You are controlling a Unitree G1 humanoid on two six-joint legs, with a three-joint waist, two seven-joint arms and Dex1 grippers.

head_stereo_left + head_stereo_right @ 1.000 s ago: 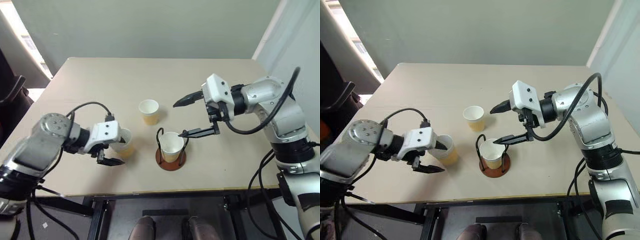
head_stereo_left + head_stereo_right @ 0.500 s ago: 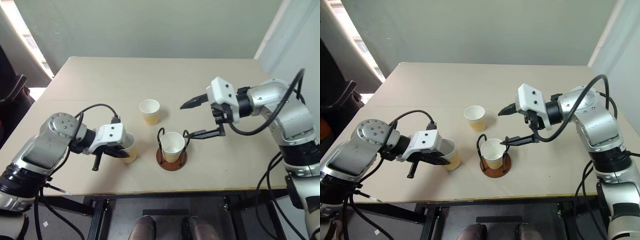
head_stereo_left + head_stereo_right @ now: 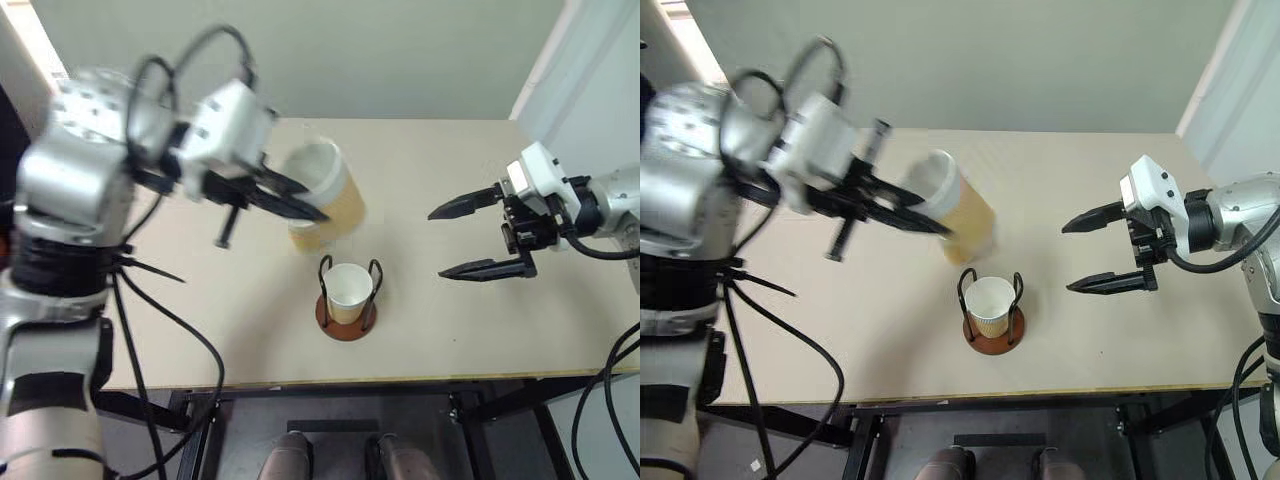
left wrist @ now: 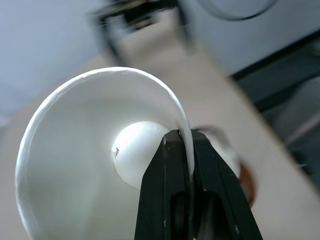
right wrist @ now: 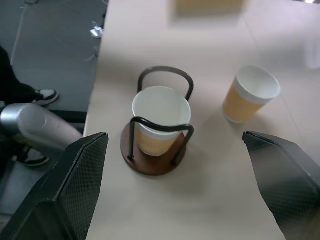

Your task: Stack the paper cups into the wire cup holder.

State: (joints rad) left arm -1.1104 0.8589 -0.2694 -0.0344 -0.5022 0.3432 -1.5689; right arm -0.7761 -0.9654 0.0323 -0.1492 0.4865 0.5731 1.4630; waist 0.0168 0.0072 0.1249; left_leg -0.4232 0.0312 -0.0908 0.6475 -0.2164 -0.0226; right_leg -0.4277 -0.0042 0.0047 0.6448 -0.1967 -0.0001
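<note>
A pale yellow-tan paper cup hangs above the table, rim pinched by the left gripper, next needing centring over the black wire holder's seated cup; right gripper waits spread wide.

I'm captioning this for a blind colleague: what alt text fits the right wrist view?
A wire cup holder with a round brown base stands on a beige table, one paper cup seated inside it. A second paper cup stands upright on the table apart from the holder, and the right gripper frames them with its fingers wide open.
</note>
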